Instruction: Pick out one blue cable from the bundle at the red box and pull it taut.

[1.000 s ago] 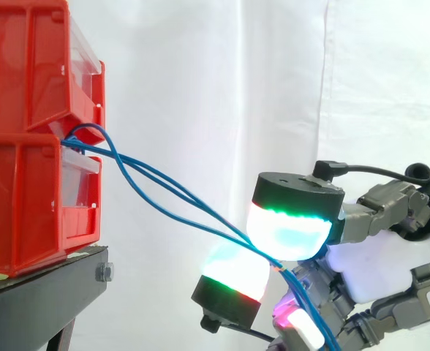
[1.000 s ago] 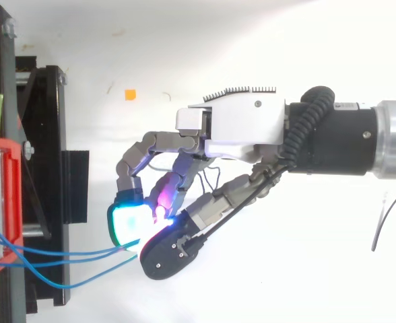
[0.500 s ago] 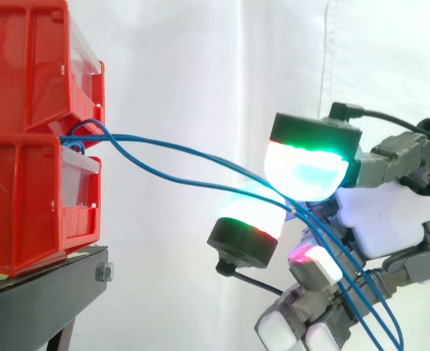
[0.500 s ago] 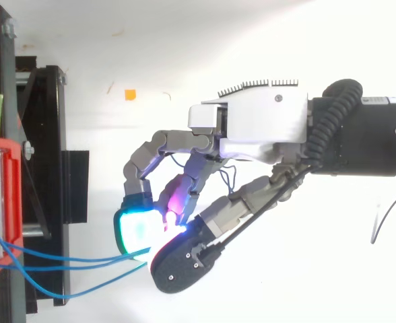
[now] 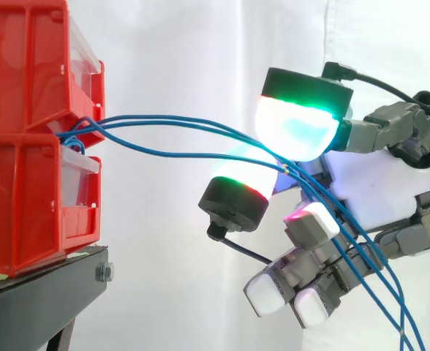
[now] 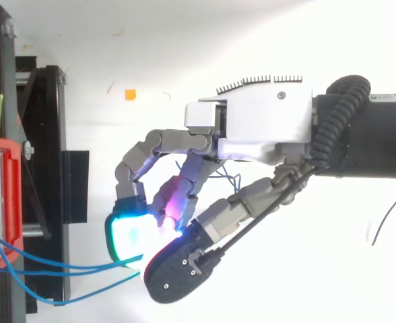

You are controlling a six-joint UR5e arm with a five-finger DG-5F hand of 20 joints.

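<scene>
**Hand state.** The hand (image 6: 252, 124) is closed in a pinch. Two glowing pads (image 5: 295, 128) meet on the blue cables (image 5: 156, 121), and the other fingers are curled below them.

**Location of the work item.** The blue cables emerge at the seam between the red box (image 5: 25, 190) and the upper red bin (image 5: 25, 66) stacked on it, above the black stand (image 5: 47, 292). They cross open air to the pinch, then trail down toward the lower right of the side view.

**Fault 1: wrong count.** Three strands appear to converge at the pinch, but the task calls for one. The likely cause is that the strands lie close together where the pads meet. Whether all three are clamped, or some merely pass beside the pads, cannot be told.

**Fault 2: slip.** The strands bow, and in the top view one hangs in a loop, so none is taut yet. Under further pull, a thin cable may slide out between the rounded pads.

**Fault 3: load on the box.** If the anchored ends bind, the pull transfers to the red box, which sits near the edge of the black stand. The box may shift or tip.

**Fault 4: snag.** The trailing lengths run close against the curled lower fingers and may catch there.
</scene>
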